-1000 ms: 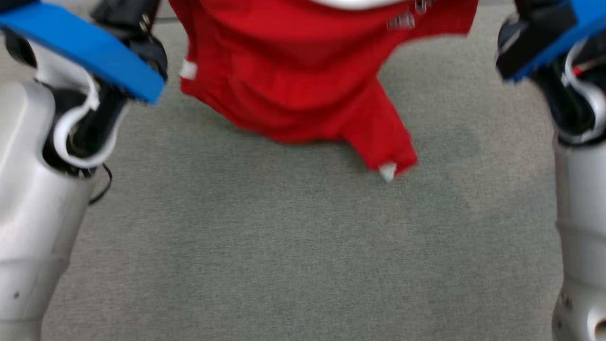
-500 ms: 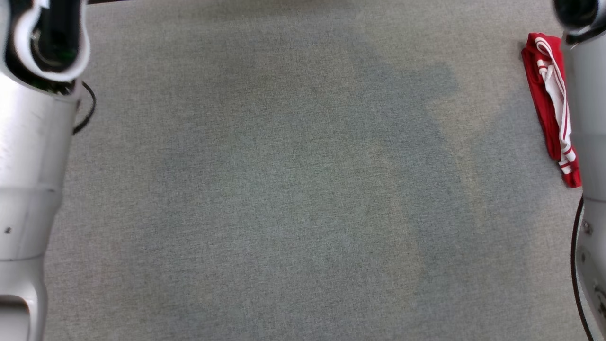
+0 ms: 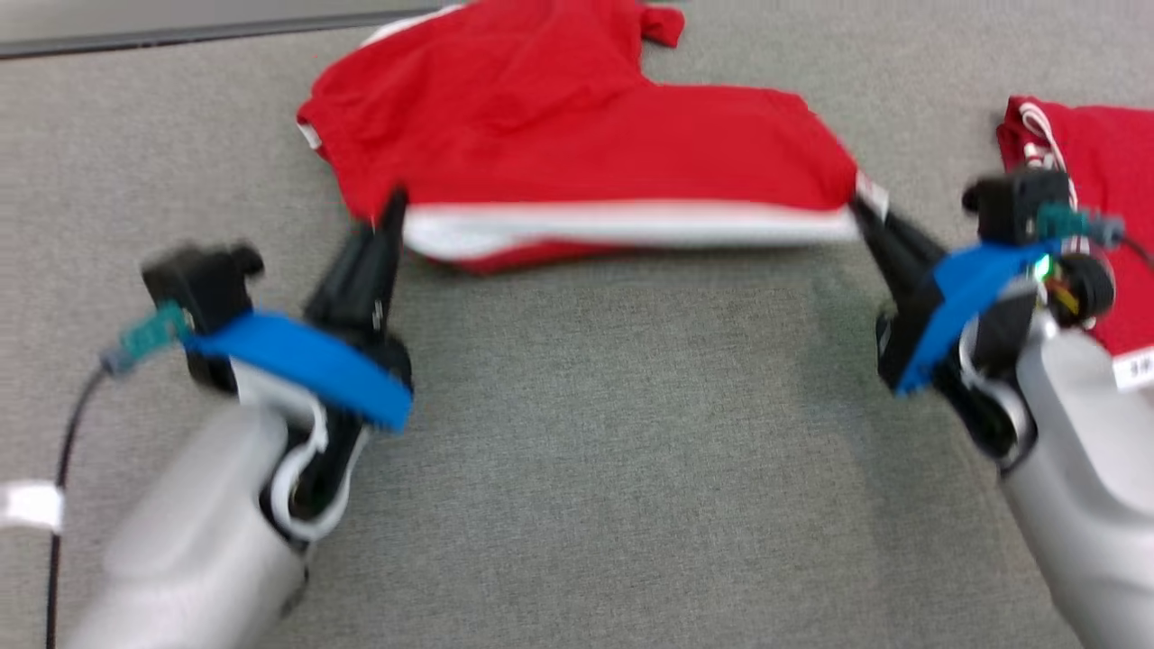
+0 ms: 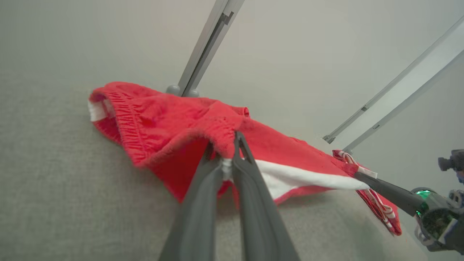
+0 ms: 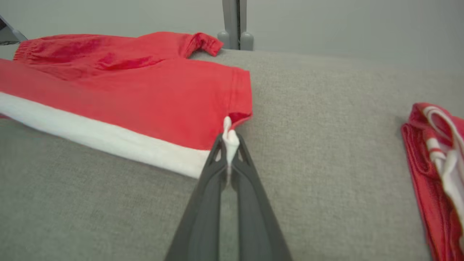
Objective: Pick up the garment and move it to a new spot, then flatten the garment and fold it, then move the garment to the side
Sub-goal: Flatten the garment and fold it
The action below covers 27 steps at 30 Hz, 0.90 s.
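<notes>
Head view: red fabric shorts with a white band along the near edge (image 3: 559,153) lie spread on the grey cloth-covered desk (image 3: 586,451), far half of it, partly blurred. Left tool (image 3: 392,207) pressed together on the band's left end, right tool (image 3: 861,212) pressed together on the band's right end. The shorts' long axis runs left to right, strung between the two tools, body of the cloth lying ahead of both, away from the robot. Each arm is at its own end, neither nearer. Near edge looks slightly lifted, the rest resting on the desk

Left wrist view: left tool's fingers pinch a bunched bit of the elastic waist end, white trim caught between them, red cloth draping off to either side. Right tool seen at the far end of the white band, tips closed on that corner

Right wrist view: right tool clamps a small white tag or corner at the leg hem, cloth flat on the desk to the left of it

Count: two tools, one desk, two red garments; the second, a folded red bundle with white stripes (image 3: 1095,180), sits well apart at the desk's right side, untouched

Judgement: flattening step, next move hinges on keeping that left-right edge taut
</notes>
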Tool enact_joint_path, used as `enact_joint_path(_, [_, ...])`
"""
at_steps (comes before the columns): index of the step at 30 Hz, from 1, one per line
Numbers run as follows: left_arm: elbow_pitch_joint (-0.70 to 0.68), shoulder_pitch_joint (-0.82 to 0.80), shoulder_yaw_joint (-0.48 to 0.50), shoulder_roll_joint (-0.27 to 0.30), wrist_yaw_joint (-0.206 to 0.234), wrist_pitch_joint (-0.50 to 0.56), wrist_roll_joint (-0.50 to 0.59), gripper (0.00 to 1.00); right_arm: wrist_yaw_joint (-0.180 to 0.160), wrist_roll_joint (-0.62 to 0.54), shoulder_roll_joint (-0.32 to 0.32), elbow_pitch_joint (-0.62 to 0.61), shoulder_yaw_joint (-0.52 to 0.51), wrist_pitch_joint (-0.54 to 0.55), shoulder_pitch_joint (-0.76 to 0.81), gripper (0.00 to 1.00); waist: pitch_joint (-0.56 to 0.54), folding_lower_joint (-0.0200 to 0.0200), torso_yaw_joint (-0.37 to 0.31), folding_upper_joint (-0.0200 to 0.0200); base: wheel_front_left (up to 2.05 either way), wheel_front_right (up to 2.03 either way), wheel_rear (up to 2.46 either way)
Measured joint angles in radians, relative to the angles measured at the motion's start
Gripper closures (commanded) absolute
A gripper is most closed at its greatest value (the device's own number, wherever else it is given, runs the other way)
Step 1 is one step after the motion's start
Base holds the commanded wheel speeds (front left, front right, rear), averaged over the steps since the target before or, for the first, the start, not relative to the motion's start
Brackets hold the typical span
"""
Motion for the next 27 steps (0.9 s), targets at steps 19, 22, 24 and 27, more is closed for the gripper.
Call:
enact_joint_path(19, [-0.466,0.605,-0.193,0.228,0.153,0.261,-0.172,1.00,0.000,-0.141,0.049,-0.829,-0.436,0.779,0.859,1.00,-0.217,-0.0003,0.072,0.0000,0.00,0.00,0.00])
enact_joint_path(22, [-0.572,0.631,-0.199,0.274,0.178,0.303,-0.197,1.00,0.000,-0.166,0.070,-0.962,-0.484,0.857,0.903,1.00,-0.224,-0.0003,0.087,0.0000,0.00,0.00,0.00])
enact_joint_path(24, [-0.603,0.631,-0.193,0.285,0.183,0.311,-0.206,1.00,0.000,-0.167,0.073,-0.997,-0.490,0.873,0.902,1.00,-0.224,-0.0002,0.092,0.0000,0.00,0.00,0.00])
enact_joint_path(27, [-0.662,0.614,-0.172,0.311,0.191,0.344,-0.227,1.00,0.000,-0.174,0.055,-1.038,-0.490,0.906,0.863,1.00,-0.221,-0.0002,0.102,0.0000,0.00,0.00,0.00])
